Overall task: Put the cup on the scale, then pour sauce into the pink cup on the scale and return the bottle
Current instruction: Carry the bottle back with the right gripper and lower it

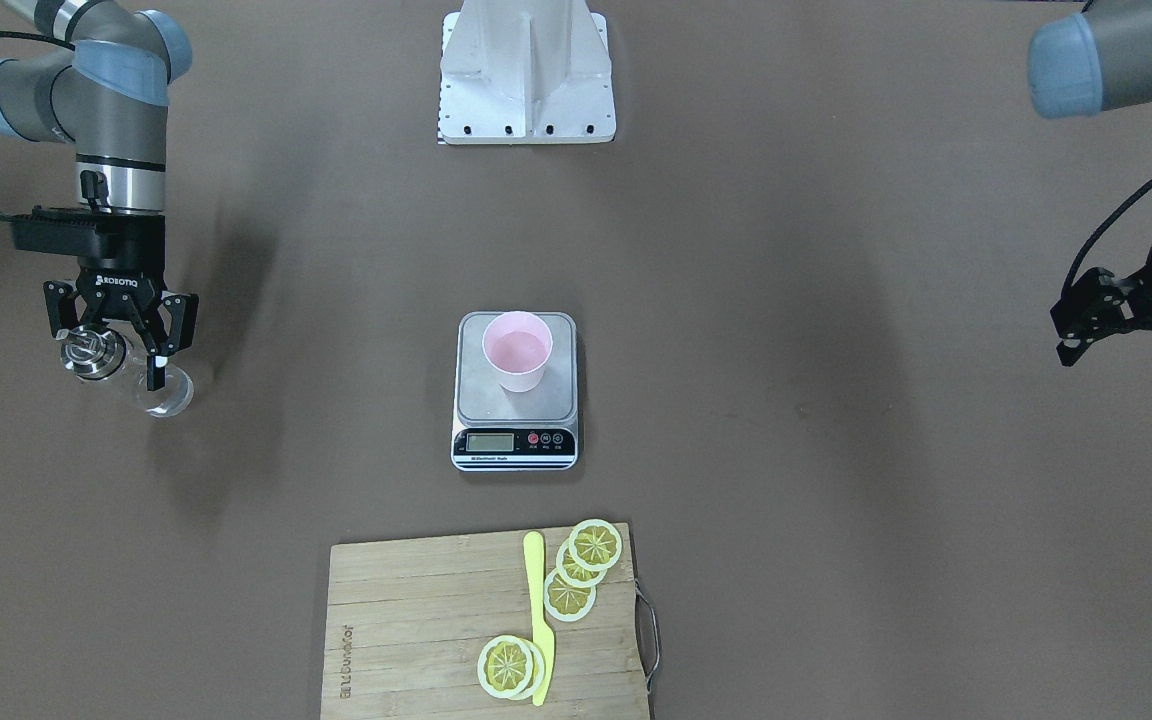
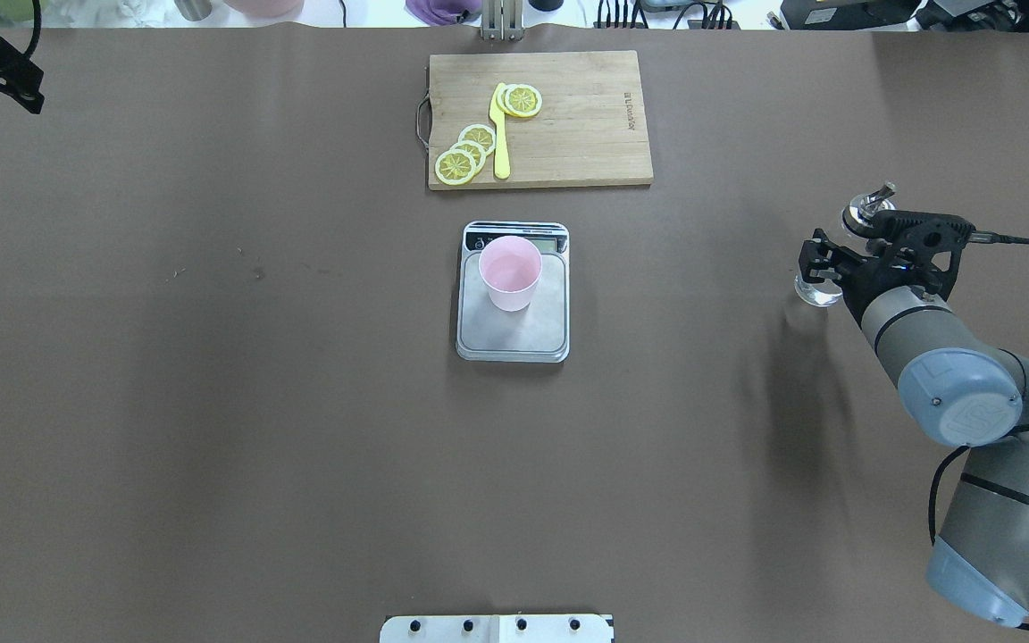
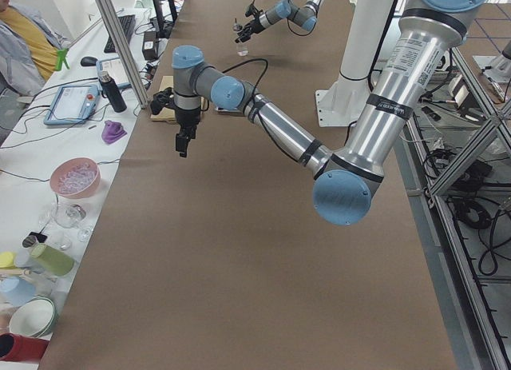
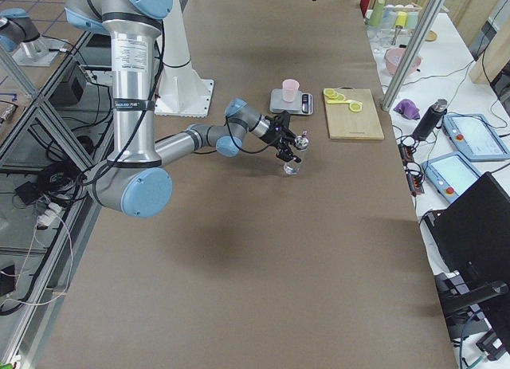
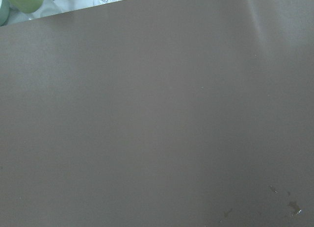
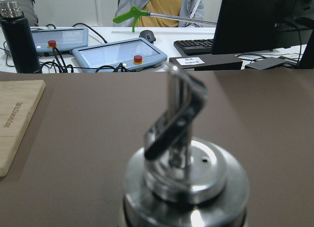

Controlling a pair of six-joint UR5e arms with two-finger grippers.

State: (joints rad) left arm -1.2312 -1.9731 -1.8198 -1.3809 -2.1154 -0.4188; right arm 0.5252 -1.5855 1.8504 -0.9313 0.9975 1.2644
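since the glass bottle (image 1: 174,392) looks slick and fragile, the right gripper (image 1: 114,355) clamps its body below the cap; the left gripper (image 1: 1126,340) hangs open.

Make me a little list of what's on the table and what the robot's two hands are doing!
cup: pink, upright on the scale
scale: middle of the table, display too small to read
bottle: clear glass with a silver spout, far to the robot's right of the scale
right gripper: closed around the bottle
left gripper: open, holding nothing, far out on the other side
cutting board: beyond the scale, away from the robot
lemon slices: on the cutting board
yellow knife: lying among the slices
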